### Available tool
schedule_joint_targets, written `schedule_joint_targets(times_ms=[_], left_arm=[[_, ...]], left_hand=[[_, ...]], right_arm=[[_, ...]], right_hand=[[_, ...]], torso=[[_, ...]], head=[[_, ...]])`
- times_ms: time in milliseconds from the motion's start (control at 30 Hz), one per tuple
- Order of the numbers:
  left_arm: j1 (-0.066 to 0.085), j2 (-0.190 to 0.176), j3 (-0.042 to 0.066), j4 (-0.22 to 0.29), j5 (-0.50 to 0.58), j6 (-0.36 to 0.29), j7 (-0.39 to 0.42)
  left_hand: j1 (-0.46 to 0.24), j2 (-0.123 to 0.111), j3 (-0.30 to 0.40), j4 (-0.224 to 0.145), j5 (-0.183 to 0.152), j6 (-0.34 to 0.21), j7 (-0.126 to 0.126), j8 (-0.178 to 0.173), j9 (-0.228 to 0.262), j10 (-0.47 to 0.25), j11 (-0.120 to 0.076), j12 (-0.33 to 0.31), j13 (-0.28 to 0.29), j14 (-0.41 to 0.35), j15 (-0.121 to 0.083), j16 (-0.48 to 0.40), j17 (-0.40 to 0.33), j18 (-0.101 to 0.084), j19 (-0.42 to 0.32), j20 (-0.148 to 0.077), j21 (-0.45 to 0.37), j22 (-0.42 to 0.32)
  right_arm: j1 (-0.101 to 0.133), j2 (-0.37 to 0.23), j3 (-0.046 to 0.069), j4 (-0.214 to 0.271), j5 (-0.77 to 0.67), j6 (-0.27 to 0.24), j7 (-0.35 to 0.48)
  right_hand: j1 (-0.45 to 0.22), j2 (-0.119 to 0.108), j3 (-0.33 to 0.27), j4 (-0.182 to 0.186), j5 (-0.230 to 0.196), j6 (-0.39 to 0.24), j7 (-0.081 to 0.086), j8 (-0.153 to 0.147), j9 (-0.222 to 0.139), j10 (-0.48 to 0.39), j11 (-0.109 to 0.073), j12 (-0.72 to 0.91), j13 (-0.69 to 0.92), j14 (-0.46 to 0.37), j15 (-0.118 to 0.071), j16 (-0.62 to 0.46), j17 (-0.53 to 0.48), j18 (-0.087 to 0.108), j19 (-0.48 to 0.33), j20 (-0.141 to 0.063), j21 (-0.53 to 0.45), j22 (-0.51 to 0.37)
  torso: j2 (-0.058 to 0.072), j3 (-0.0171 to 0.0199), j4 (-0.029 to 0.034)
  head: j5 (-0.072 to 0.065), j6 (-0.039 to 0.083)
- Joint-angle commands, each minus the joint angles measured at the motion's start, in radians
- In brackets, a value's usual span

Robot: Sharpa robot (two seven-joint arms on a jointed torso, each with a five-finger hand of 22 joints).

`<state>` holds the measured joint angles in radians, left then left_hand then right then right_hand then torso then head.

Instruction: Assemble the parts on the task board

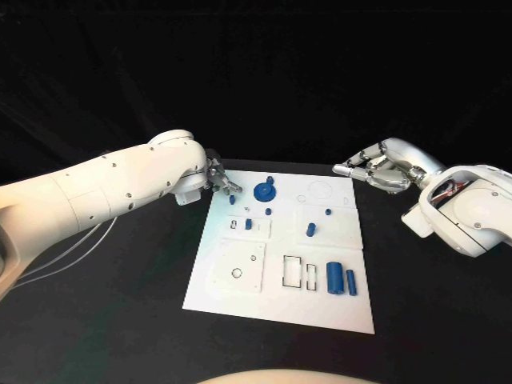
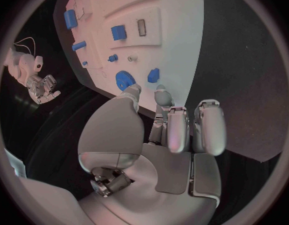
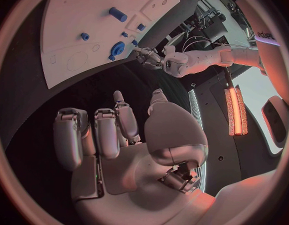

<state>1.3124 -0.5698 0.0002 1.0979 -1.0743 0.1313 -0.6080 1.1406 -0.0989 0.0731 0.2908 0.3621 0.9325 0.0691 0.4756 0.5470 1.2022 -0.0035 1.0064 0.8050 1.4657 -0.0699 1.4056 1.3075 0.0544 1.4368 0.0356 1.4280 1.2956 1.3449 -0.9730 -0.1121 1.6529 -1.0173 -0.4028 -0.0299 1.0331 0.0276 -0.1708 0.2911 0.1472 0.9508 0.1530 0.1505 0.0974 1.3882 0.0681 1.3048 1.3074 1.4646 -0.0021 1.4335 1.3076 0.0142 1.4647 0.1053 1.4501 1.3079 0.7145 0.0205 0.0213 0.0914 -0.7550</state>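
I log one white task board (image 1: 282, 300), flat; blue gear (image 1: 264, 190) at its far edge, two blue cylinders (image 1: 342, 278) lying near its right edge.

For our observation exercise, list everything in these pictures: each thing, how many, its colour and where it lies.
Flat task board: one, white, middle of the black table.
Toothed gear part: one, blue, board's far edge, left of centre.
Cylinder parts: two, blue, lying side by side near the board's right edge.
Small parts: several, blue, scattered mid-board.
Left hand: silver, at the board's far left corner, holding nothing.
Right hand: silver, beyond the far right corner, holding nothing.
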Motion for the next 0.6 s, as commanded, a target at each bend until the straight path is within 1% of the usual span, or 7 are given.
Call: schedule_joint_targets(times_ms=[33,167,300,467,600], left_arm=[[0.0,0.004,0.0,0.003,-0.004,0.047,-0.009],[0.0,0.005,0.0,0.003,-0.005,0.054,-0.015],[0.0,0.005,0.0,0.003,-0.005,0.057,-0.018],[0.0,0.006,0.0,0.001,-0.001,0.063,-0.019],[0.0,0.007,0.0,0.0,0.001,0.064,-0.019]], left_hand=[[0.013,0.003,-0.009,0.001,0.005,0.013,-0.001,-0.003,-0.003,0.017,-0.001,0.018,0.017,0.058,0.004,-0.002,0.094,0.003,0.01,0.001,0.008,0.008],[0.017,0.007,-0.01,0.0,0.005,0.017,-0.002,-0.002,-0.005,0.02,-0.003,0.022,0.02,0.058,0.003,-0.002,0.094,0.002,0.011,0.0,0.01,0.011],[0.022,0.014,-0.01,0.0,0.006,0.023,-0.004,-0.002,-0.008,0.022,-0.004,0.024,0.021,0.058,0.001,-0.002,0.094,0.002,0.012,0.0,0.011,0.013],[0.026,0.017,-0.009,0.0,0.006,0.025,-0.005,-0.001,-0.01,0.024,-0.005,0.026,0.023,0.058,0.0,-0.002,0.094,0.002,0.013,-0.001,0.012,0.015],[0.032,0.022,-0.008,-0.001,0.006,0.028,-0.007,-0.001,-0.012,0.024,-0.006,0.027,0.023,0.058,0.0,-0.002,0.094,0.002,0.013,-0.001,0.012,0.016]], right_arm=[[-0.001,0.001,0.0,-0.001,-0.008,0.0,-0.003],[-0.001,0.001,0.0,0.0,-0.008,0.0,-0.003],[-0.001,0.002,0.0,-0.001,-0.008,0.001,-0.003],[-0.001,0.002,0.0,-0.001,-0.008,0.0,-0.003],[-0.002,0.002,0.0,-0.001,-0.008,0.0,-0.003]], right_hand=[[0.001,0.007,-0.007,-0.002,0.006,-0.005,-0.003,0.006,0.002,-0.007,-0.001,-0.002,0.035,0.061,-0.006,-0.003,0.059,0.018,0.03,-0.005,-0.006,0.186],[0.001,0.007,-0.007,-0.002,0.006,-0.005,-0.003,0.006,0.002,-0.007,-0.001,-0.002,0.035,0.061,-0.006,-0.003,0.059,0.018,0.03,-0.005,-0.006,0.186],[0.001,0.007,-0.007,-0.002,0.006,-0.005,-0.003,0.006,0.002,-0.007,-0.001,-0.002,0.035,0.061,-0.006,-0.003,0.059,0.018,0.03,-0.005,-0.006,0.186],[0.003,0.009,-0.008,-0.002,0.006,-0.003,-0.004,0.007,0.002,-0.007,-0.002,-0.002,0.035,0.061,-0.006,-0.003,0.059,0.018,0.03,-0.006,-0.006,0.186],[0.003,0.009,-0.008,-0.002,0.006,-0.003,-0.004,0.007,0.002,-0.007,-0.002,-0.002,0.035,0.061,-0.006,-0.003,0.059,0.018,0.03,-0.006,-0.006,0.186]], torso=[[-0.001,0.0007,0.0],[0.0,0.0005,-0.0004],[0.0,-0.0001,0.0],[0.0,0.0002,0.0004],[0.0,-0.0003,0.0003]], head=[[0.002,-0.001],[0.001,0.001],[0.001,0.001],[0.001,0.0],[0.002,-0.001]])
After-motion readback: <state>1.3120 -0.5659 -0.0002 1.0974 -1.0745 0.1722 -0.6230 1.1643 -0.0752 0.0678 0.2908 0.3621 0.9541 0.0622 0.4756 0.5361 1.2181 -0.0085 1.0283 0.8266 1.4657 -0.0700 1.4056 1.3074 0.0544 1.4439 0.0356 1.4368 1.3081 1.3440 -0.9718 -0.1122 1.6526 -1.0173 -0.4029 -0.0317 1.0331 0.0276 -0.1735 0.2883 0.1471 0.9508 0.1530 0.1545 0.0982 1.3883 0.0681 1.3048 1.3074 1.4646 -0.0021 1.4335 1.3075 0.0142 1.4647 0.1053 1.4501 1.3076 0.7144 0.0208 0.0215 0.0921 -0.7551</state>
